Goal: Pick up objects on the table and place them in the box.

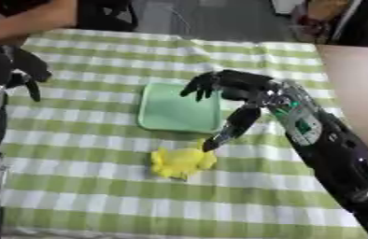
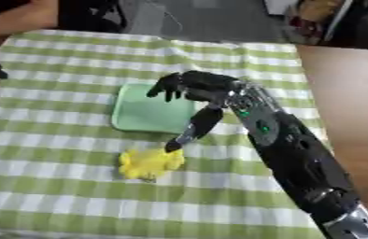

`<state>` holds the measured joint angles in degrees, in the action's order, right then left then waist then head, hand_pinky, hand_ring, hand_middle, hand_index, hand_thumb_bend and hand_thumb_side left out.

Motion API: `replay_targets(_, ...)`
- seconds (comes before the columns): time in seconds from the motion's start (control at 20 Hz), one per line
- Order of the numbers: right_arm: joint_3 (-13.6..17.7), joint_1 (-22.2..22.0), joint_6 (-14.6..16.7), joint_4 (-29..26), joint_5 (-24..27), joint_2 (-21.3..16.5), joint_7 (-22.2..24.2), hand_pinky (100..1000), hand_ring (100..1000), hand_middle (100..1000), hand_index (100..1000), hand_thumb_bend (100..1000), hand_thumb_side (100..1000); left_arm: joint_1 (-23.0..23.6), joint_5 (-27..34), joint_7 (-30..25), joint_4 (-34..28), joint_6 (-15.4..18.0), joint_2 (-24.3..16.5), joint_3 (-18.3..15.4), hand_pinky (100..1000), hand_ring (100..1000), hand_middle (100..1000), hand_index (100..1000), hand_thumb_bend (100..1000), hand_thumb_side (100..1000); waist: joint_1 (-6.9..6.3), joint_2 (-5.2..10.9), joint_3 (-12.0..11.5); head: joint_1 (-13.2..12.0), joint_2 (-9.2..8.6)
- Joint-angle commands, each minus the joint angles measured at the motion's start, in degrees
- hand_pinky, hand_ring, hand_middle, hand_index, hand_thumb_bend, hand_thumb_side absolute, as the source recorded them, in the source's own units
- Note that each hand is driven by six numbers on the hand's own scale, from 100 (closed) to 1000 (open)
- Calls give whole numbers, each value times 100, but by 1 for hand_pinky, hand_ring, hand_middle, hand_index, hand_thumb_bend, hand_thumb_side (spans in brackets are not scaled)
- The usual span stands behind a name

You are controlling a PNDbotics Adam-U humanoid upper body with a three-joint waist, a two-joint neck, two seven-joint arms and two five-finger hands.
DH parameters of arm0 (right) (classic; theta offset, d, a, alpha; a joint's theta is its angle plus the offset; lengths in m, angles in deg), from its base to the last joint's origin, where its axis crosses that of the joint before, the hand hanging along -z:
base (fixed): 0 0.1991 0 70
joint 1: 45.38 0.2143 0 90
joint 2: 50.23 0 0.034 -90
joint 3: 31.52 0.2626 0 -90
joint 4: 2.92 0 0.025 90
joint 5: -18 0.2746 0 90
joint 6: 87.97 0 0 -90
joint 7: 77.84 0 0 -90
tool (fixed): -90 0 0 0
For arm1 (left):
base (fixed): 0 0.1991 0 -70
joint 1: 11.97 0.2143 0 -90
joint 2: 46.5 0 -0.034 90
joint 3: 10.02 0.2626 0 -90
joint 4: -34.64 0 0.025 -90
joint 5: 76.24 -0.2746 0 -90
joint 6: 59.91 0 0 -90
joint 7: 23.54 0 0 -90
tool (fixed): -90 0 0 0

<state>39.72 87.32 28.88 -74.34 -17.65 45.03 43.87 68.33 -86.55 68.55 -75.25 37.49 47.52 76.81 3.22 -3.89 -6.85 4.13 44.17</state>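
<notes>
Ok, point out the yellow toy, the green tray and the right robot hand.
yellow toy (image 1: 181,162), left eye view, its middle.
green tray (image 1: 171,112), left eye view, its bare floor.
right robot hand (image 1: 240,87), left eye view, the back of the palm.

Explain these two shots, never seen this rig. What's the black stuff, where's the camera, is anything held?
Both pictures come from a stereo camera in a humanoid robot's head, looking down at a table with a green checked tablecloth; they show the same moment from the left and right eye. The black and silver limbs are its arms. The right hand reaches in from the right, above a shallow light green box, with one long finger pointing down so its tip hovers above a yellow object lying on the cloth just in front of the box. It is not gripping it. The left hand hangs at the left edge, fingers loosely curled, holding nothing. The box looks empty.
</notes>
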Motion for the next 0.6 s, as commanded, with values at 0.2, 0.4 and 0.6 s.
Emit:
replay_targets(0.2,-3,21,75,109,-73,81,-14,637,684,799,902,791,572,-88,25,-16,-86,17,-68,4,236,476,497,433,600,998,-47,57,5,72,-5)
replay_targets(0.4,-38,-28,122,197,-116,175,2,634,682,797,901,788,565,-90,28,-21,-86,18,-66,9,236,477,497,433,600,998,-50,55,4,78,-5)
replay_targets(0.6,-60,-53,159,287,-173,261,12,632,681,796,901,788,557,-93,32,-26,-88,19,-63,13,236,477,497,433,600,998,-52,54,2,81,-5)
